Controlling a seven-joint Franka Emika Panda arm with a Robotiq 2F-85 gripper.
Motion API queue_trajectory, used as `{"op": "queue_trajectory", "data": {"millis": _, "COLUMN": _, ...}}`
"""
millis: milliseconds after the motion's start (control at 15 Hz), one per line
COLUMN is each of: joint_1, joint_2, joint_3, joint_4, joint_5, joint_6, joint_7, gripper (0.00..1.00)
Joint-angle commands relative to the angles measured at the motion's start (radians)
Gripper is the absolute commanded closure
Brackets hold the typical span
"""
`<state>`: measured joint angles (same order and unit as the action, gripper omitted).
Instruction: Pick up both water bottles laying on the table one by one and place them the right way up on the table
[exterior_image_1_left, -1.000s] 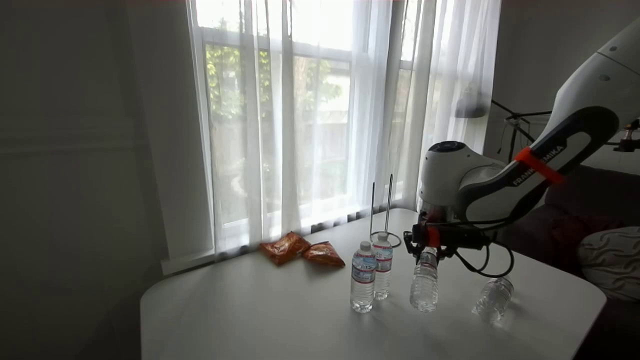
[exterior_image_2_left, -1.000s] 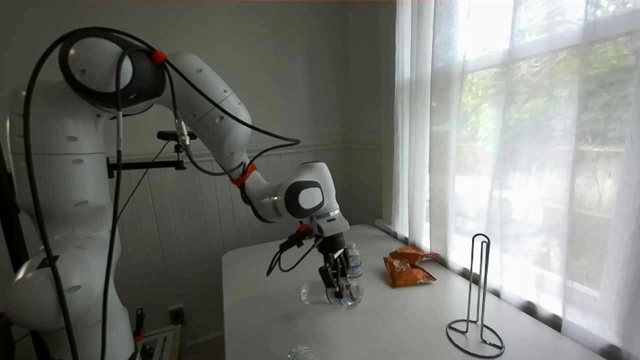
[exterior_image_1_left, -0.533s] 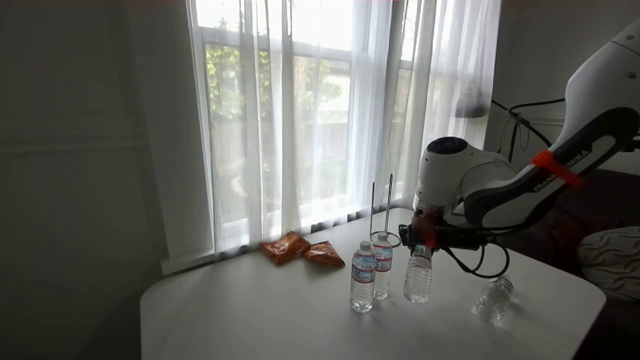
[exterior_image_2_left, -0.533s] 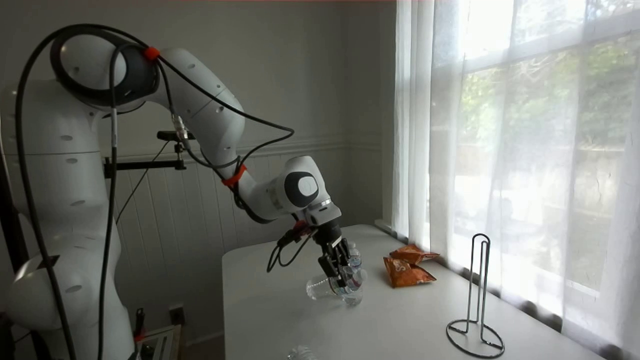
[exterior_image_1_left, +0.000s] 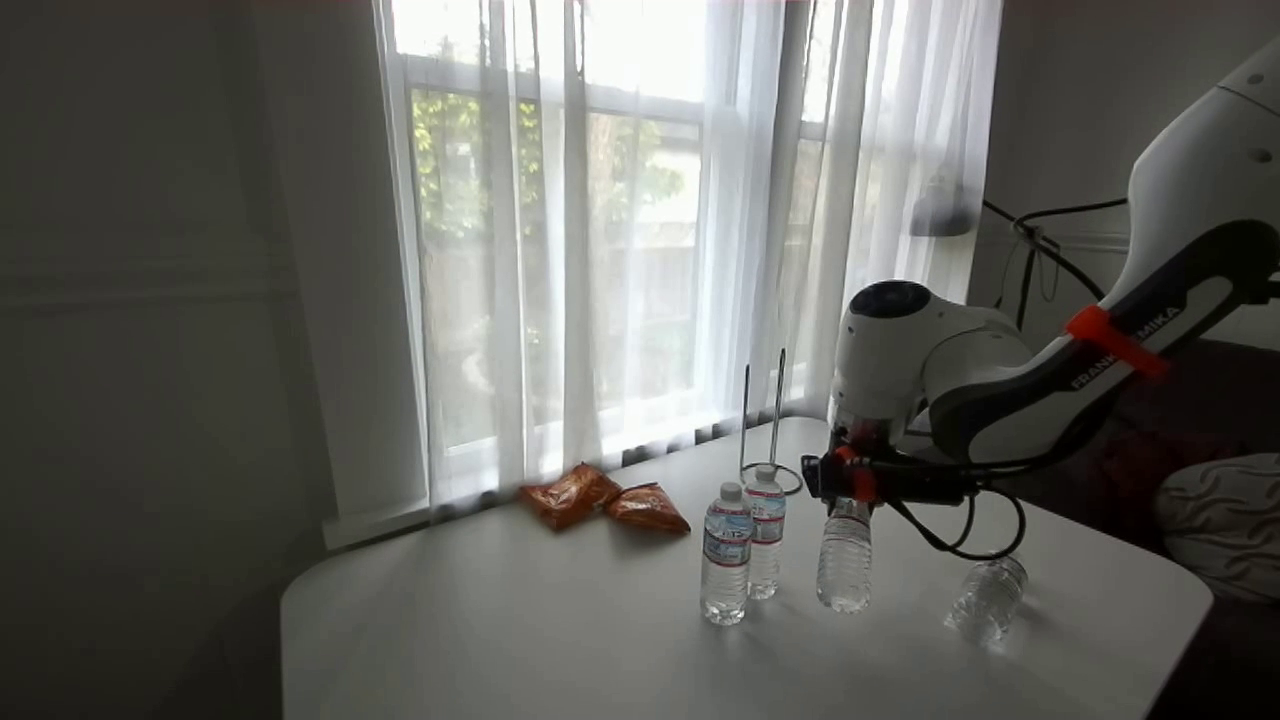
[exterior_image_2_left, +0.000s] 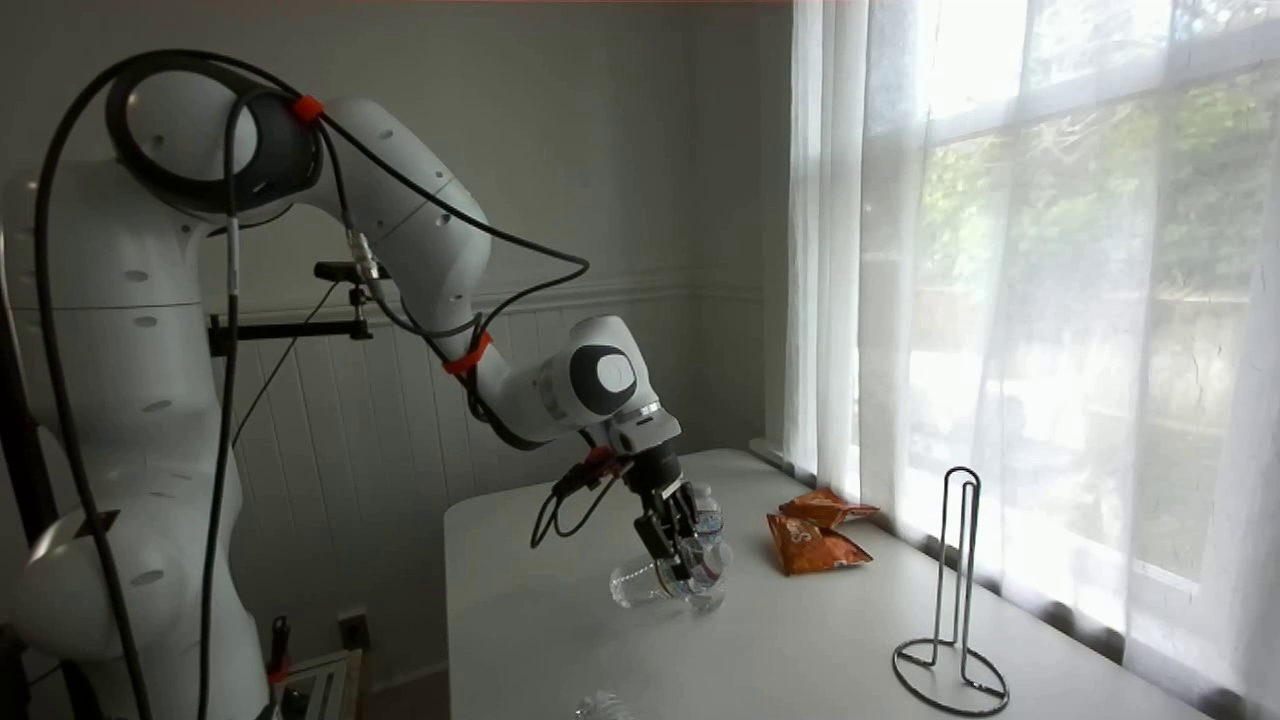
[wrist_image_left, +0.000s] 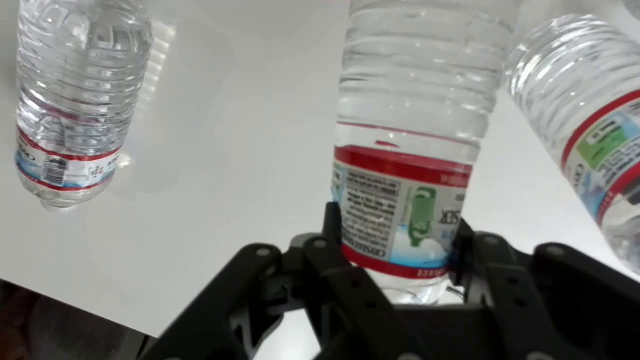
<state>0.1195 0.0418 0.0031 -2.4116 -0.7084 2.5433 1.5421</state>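
Reaching over the white table (exterior_image_1_left: 480, 640), the Franka Panda arm (exterior_image_2_left: 430, 262) ended in a Robotiq gripper (wrist_image_left: 398, 227), its jaws clasping a tilted plastic water bottle (wrist_image_left: 420, 75) around the label (wrist_image_left: 380, 212), above the table. Another water bottle (exterior_image_1_left: 988, 600) lay on its side, well apart from two capped, upright bottles (exterior_image_1_left: 726, 560). Two orange snack packets (exterior_image_2_left: 815, 547) lay side by side.

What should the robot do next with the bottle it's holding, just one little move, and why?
I'd probably tilt the gripper so the held bottle comes upright before letting go. The gripper has it by the label, but in an exterior view it leans far over, closer to lying down than standing, and it's meant to stand up.
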Motion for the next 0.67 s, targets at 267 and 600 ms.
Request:
{"op": "queue_trajectory", "data": {"millis": 267, "joint_1": 0.015, "joint_2": -0.042, "joint_3": 0.061, "joint_4": 0.006, "joint_5": -0.22, "joint_6": -0.21, "joint_7": 0.328, "gripper": 0.78}}
{"op": "queue_trajectory", "data": {"millis": 600, "joint_1": 0.044, "joint_2": -0.021, "joint_3": 0.119, "joint_4": 0.027, "joint_5": -0.337, "joint_6": -0.329, "joint_7": 0.489, "gripper": 0.78}}
